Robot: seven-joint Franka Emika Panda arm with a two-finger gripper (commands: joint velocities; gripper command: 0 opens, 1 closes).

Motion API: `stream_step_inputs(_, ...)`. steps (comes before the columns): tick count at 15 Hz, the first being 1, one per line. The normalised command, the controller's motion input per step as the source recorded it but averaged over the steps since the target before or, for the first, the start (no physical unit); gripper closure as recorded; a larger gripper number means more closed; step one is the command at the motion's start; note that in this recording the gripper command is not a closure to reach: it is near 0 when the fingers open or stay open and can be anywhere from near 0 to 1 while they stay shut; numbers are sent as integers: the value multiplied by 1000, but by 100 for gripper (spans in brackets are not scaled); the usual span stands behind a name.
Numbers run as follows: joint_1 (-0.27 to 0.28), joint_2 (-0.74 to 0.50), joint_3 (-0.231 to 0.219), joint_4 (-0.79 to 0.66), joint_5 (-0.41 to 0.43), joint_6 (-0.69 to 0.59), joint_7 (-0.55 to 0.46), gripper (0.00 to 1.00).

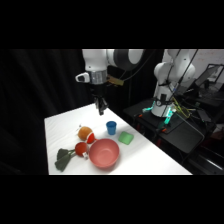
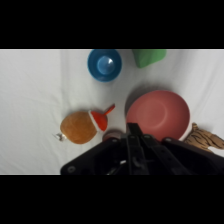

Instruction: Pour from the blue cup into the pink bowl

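Observation:
The blue cup (image 1: 111, 128) stands upright on the white table (image 1: 150, 160), behind the pink bowl (image 1: 104, 153), which sits near the front edge. My gripper (image 1: 101, 106) hangs in the air above the table, up and to the left of the cup, touching nothing. In the wrist view the blue cup (image 2: 105, 64) is at the top centre, seen from above, and the pink bowl (image 2: 159, 114) lies at the right, partly behind the gripper's black linkage (image 2: 133, 145). The bowl looks empty.
A light-green square piece (image 1: 126, 138) (image 2: 149, 56) lies right of the cup. Two orange-red round fruits (image 1: 86, 133) (image 1: 81, 148) sit left of the bowl, with a dark green item (image 1: 62, 159) at the front left. Dark equipment (image 1: 165, 112) stands beyond the table's right edge.

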Motion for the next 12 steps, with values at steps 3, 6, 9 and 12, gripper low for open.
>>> stream_step_inputs(3, -11, -10, 16, 4, -45, 9, 54, 0)
stream_step_inputs(6, 13, -99, 22, -20, -132, 120, 156, 0)
stream_step_inputs(9, 15, -154, 19, -11, -141, 107, 124, 0)
stream_step_inputs(12, -24, -138, -12, -60, -98, 107, 9, 0)
